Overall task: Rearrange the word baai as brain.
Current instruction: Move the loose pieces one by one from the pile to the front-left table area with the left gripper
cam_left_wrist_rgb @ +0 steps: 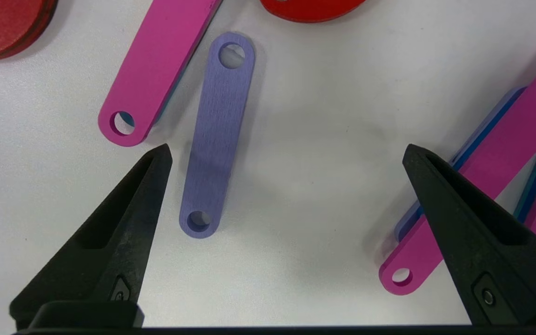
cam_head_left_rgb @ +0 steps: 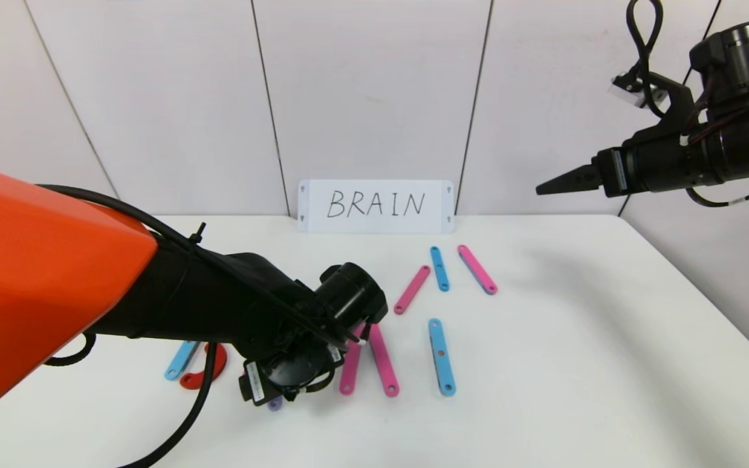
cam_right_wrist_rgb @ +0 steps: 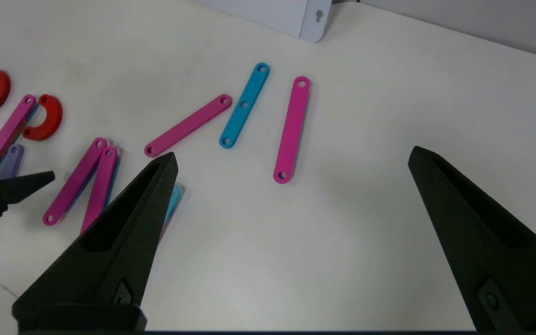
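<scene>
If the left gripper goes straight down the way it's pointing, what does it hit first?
Probably bare table: the open left gripper points down at an empty patch, with the purple strip just inside one finger. Depth is hard to judge.

The head camera looks forward and down across the desk [cam_head_left_rgb: 543, 364] toward the BRAIN card [cam_head_left_rgb: 375, 206] at the back wall. The left wrist camera sits very close above the desk, facing a purple strip [cam_left_wrist_rgb: 217, 139]. The right wrist camera looks down from higher, sharing that strip [cam_right_wrist_rgb: 11, 160] and the card's corner.
</scene>
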Robot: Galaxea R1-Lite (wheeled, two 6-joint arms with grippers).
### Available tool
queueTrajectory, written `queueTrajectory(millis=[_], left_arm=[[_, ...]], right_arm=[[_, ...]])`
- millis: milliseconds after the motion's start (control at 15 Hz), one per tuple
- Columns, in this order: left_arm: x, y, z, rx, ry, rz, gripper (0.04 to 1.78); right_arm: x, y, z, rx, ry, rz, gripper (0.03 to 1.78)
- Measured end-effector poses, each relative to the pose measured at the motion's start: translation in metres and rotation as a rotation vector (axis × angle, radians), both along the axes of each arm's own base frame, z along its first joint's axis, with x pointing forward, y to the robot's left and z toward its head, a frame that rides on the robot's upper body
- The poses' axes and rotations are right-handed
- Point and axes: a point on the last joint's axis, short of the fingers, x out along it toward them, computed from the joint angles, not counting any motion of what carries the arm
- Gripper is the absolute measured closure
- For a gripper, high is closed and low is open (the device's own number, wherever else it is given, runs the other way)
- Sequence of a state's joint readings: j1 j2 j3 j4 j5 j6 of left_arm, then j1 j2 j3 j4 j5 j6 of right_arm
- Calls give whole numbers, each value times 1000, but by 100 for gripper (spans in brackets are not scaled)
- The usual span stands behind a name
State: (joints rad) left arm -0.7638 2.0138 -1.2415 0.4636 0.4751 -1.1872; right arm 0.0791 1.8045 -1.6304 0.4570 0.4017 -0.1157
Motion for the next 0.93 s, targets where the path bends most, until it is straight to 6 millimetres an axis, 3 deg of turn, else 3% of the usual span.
queueTrajectory(millis=[933], left_arm=[[10,0,6,-80,-19,-22,8]], right_arm=[[0,0,0,0,0,0,7]])
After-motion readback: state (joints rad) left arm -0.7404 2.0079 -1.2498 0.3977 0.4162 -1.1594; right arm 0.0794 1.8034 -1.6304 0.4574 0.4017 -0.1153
